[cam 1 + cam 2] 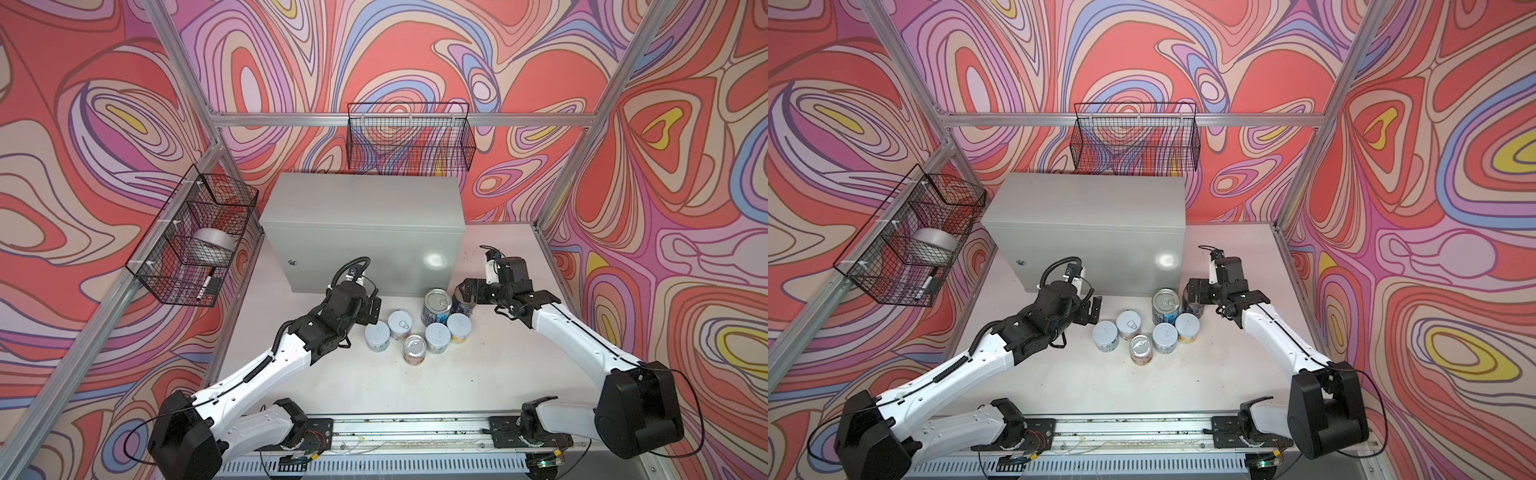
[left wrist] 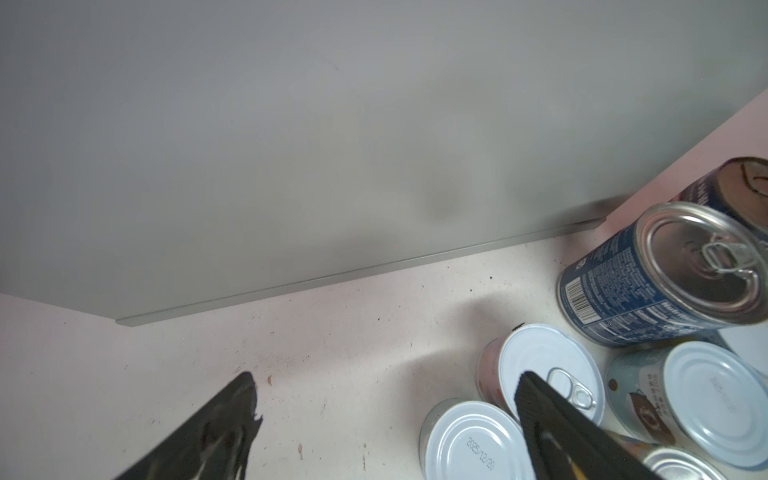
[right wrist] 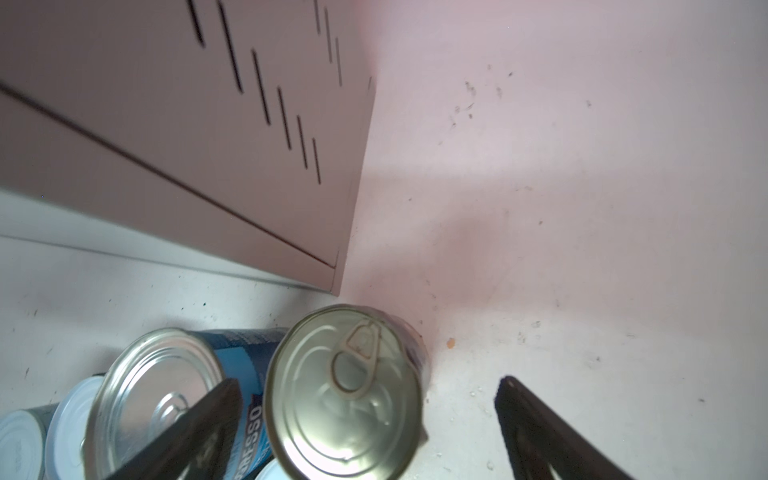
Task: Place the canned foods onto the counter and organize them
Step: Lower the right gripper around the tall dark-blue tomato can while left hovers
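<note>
The counter (image 1: 361, 208) (image 1: 1084, 199) is a light-grey metal box at the back, and its top is bare. On the white tabletop in front of it stand the canned foods: two tall dark-blue tins (image 1: 436, 307) (image 1: 1165, 305) and several short pale ones (image 1: 437, 337) (image 1: 1165, 337). My left gripper (image 1: 376, 309) (image 2: 386, 380) is open just left of the cluster, with bare table and a short white-lidded tin between its fingers. One finger (image 2: 552, 419) overlaps a pull-tab tin (image 2: 544, 361). My right gripper (image 1: 465, 291) (image 3: 369, 384) is open and straddles the right-hand tall tin (image 3: 345, 390). A gap shows on one side of that tin.
A black wire basket (image 1: 183, 245) on the left wall holds a grey tape roll (image 1: 212, 247) and a marker. Another wire basket (image 1: 409, 137) hangs on the back wall above the counter. The arms' metal rail (image 1: 407, 432) runs along the table's front edge.
</note>
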Available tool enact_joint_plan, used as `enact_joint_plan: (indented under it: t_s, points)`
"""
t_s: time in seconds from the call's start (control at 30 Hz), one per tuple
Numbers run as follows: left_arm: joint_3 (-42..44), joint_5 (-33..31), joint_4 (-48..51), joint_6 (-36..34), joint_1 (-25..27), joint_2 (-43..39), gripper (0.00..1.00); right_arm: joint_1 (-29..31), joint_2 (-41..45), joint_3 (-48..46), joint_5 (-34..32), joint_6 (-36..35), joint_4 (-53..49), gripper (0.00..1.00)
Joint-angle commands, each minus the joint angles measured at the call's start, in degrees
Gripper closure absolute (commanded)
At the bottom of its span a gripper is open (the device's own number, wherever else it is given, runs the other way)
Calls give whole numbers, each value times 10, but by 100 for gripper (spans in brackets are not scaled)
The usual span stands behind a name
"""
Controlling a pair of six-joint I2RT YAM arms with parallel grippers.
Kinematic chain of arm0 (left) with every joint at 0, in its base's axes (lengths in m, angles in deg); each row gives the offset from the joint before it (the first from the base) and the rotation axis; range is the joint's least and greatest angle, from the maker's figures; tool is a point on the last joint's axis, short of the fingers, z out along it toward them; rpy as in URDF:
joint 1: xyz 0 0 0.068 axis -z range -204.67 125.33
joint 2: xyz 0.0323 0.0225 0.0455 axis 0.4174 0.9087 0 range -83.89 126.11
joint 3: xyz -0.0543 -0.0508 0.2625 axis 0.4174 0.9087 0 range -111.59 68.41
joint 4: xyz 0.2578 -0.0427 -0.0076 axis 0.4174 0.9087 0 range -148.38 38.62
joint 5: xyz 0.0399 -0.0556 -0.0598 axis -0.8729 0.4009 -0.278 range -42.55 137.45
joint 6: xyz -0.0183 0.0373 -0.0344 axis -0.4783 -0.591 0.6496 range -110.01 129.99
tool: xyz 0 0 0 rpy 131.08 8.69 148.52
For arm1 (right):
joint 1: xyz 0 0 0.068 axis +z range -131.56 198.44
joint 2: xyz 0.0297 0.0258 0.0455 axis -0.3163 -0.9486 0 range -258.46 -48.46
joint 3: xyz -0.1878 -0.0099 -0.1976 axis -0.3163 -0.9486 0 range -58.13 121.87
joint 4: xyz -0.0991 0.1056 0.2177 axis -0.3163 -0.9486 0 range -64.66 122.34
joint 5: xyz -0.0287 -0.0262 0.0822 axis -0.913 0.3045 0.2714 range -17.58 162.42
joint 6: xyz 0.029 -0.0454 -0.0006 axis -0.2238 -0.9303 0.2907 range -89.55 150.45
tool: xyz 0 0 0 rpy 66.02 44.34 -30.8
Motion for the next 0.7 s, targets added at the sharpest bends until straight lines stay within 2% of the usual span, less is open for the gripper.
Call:
enact_joint_plan:
  t_s: [0.0,0.4,0.67]
  points:
    - [-1,5,-17,11,3,-9,0,13,-19,14,-29,-10,-19,2]
    - [11,-16,-4,15,3,-27,0,43,-55,14,-67,0,-14,2]
    - [11,-17,3,23,3,-22,0,43,-63,6,-80,27,11,9]
